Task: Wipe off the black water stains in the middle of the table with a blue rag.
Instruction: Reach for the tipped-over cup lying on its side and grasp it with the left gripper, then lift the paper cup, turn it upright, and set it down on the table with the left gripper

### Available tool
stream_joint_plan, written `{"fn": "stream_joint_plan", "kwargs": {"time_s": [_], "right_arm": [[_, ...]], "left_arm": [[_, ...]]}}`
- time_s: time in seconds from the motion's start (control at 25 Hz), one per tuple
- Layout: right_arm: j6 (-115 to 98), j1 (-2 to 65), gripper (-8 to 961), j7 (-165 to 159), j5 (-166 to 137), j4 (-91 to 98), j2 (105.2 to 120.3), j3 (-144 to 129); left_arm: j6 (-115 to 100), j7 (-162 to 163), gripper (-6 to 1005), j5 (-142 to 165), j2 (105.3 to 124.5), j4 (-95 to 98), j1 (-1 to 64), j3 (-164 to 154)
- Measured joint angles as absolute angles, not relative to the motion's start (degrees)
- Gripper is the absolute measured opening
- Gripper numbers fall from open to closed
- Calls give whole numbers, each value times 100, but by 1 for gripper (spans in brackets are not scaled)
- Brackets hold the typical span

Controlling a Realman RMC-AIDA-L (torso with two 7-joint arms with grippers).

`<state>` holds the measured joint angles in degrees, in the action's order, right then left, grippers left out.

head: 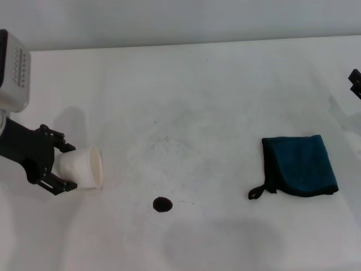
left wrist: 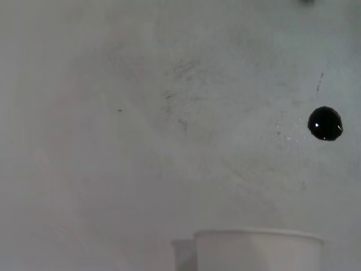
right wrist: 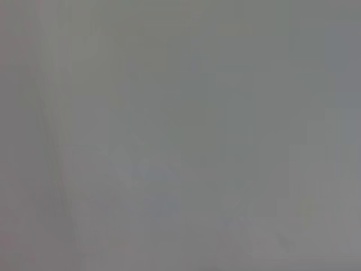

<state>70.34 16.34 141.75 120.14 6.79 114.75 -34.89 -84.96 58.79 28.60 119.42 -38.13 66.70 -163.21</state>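
A small round black water stain (head: 162, 204) lies on the white table (head: 197, 101) in front of the middle; the left wrist view shows the stain (left wrist: 325, 123) too. The blue rag (head: 300, 165) lies folded flat to the right, its black loop toward the stain. My left gripper (head: 61, 165) at the far left is open around a white paper cup (head: 84, 167) on its side, mouth toward the stain; the cup's rim (left wrist: 258, 248) also shows in the left wrist view. Only the tip of my right gripper (head: 355, 82) shows at the right edge, away from the rag.
Faint grey smears (head: 169, 138) mark the tabletop behind the stain. The table's far edge meets a pale wall (head: 180, 22). The right wrist view shows only a plain grey surface.
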Motion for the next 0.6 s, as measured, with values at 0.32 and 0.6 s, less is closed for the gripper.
{"fn": "stream_joint_plan", "kwargs": {"time_s": [0.32, 0.6], "right_arm": [[7030, 1634, 829, 14168, 12014, 751, 11470, -3489], [6982, 1640, 827, 14177, 12014, 765, 11470, -3489]], "left_arm": [[-8416, 5951, 820, 2868, 11936, -3702, 6641, -16321], [-8458, 6130, 731, 2698, 11932, -3699, 6681, -16315]]}}
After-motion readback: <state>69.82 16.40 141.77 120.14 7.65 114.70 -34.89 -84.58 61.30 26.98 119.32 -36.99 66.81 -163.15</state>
